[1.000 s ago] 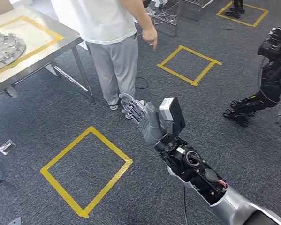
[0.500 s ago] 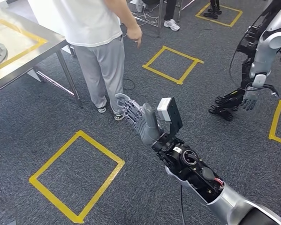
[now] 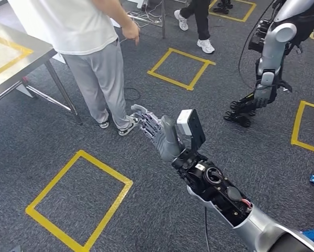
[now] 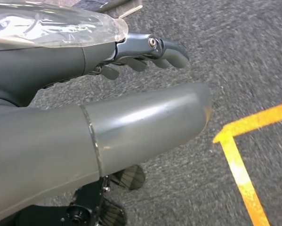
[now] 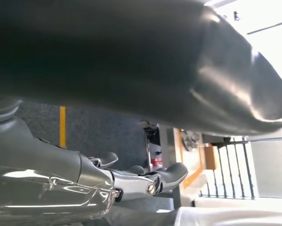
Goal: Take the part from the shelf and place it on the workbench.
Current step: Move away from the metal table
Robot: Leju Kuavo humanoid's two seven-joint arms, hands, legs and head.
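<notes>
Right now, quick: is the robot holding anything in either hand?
Left hand: open, fingers stretched out over the carpet, holding nothing.
Right hand: open, fingers spread and extended toward the person's shoe, holding nothing.

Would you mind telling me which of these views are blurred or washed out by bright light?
Head view: evenly lit and sharp, right hand crisp. Left wrist view: carpet smeared by motion blur, left hand reasonably sharp with glare streaks. Right wrist view: the background beyond the thumb is overexposed to white, the thumb close and soft.
</notes>
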